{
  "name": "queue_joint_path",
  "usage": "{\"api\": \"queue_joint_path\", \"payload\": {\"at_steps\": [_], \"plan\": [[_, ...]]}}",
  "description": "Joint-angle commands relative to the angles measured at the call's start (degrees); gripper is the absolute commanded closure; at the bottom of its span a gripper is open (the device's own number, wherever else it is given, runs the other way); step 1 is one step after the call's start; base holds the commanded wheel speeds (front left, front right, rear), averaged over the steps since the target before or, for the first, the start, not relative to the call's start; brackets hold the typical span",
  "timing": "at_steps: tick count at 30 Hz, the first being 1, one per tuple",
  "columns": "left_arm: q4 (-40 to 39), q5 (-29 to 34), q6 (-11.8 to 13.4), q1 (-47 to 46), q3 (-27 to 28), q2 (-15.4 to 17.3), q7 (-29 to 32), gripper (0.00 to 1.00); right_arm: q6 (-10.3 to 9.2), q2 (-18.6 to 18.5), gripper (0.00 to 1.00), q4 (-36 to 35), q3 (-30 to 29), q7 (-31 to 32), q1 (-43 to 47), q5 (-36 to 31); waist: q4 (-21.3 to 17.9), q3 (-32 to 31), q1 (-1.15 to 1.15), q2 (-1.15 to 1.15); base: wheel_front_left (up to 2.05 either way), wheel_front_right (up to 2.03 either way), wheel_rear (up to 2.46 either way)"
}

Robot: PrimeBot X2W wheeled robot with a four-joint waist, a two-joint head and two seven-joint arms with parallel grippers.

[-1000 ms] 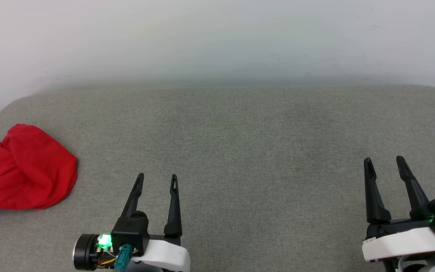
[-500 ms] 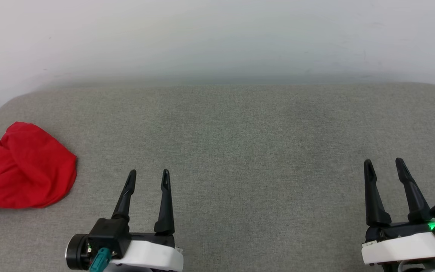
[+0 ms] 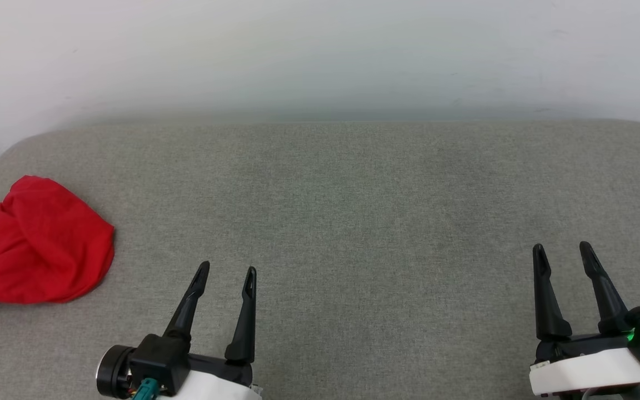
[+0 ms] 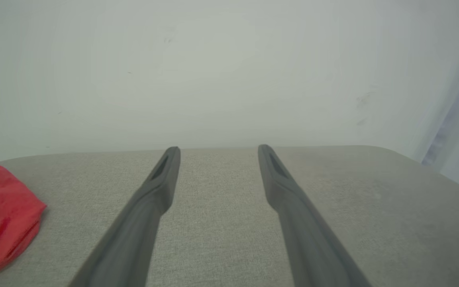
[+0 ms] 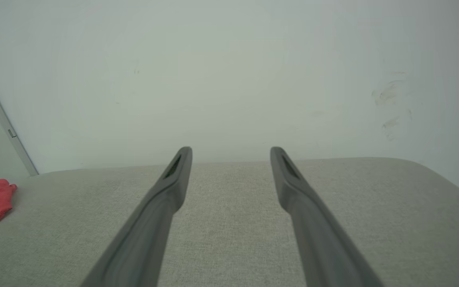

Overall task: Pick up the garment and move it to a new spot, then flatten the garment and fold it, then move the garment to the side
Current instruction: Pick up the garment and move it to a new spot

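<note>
Two hands with long dark fingers sit low in the head view, the left hand [image 3: 228, 268] and the right hand [image 3: 561, 247], each spread wide and holding nothing. The crumpled red jersey garment [image 3: 42, 244] lies heaped at the frame's left edge on the grey fabric-covered counter [image 3: 353, 211], well apart from either hand. Nothing of the task looks done: pickup, relocating, flattening, folding and setting aside all remain.

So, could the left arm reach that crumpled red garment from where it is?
Probably yes. The left gripper is open, and only grey padded surface lies between it and the red garment to its left; nothing blocks the way.
</note>
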Motion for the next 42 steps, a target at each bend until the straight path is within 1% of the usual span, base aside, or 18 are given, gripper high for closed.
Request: {"api": "queue_joint_path", "payload": {"at_steps": [1, 5, 8, 19, 24, 31, 42], "plan": [[0.13, 1.42, -0.58, 0.69, 0.32, -0.22, -0.50, 0.00, -0.02, -0.27, 0.00, -0.03, -0.05, -0.54, 0.16, -1.13, 0.06, 0.08, 0.00, 0.00, 0.00, 0.00, 0.00], [1.33, 3.24, -2.01, 0.88, 1.01, -0.71, -0.87, 0.00, -0.02, -0.27, 0.00, -0.17, -0.12, -0.87, 0.07, -2.37, 0.18, 0.33, 0.00, 0.00, 0.00, 0.00, 0.00], [2.02, 4.13, -2.55, 0.82, 1.40, -0.93, -1.20, 0.00, -0.02, -0.28, 0.00, 0.01, -0.27, -1.20, 0.07, -2.92, 0.24, 0.51, 0.00, 0.00, 0.00, 0.00, 0.00], [2.98, 1.55, -3.49, 0.04, 1.68, -1.06, -1.09, 0.00, -0.02, -0.28, 0.00, 0.53, -0.02, -1.10, -0.21, -1.71, 0.63, 0.85, 0.00, 0.00, 0.00, 0.00, 0.00], [3.34, 0.94, -3.46, -0.24, 1.68, -1.06, -1.09, 0.00, -0.02, -0.27, 0.00, 0.97, 0.13, -1.09, 0.04, -0.85, 1.78, 0.77, 0.00, 0.00, 0.00, 0.00, 0.00], [3.46, -0.47, -2.77, -0.07, 2.80, -1.07, -1.09, 0.00, -0.02, -0.26, 0.00, 0.38, 1.39, -1.09, 0.70, -0.96, 6.20, 0.48, 0.00, 0.00, 0.00, 0.00, 0.00], [3.16, -0.63, -2.75, 1.01, 4.94, -1.06, -1.09, 0.00, -0.02, -0.25, 0.00, 0.50, 4.84, -1.09, 1.34, -1.66, 16.86, -0.42, 0.00, 0.00, 0.00, 0.00, 0.00]]}}
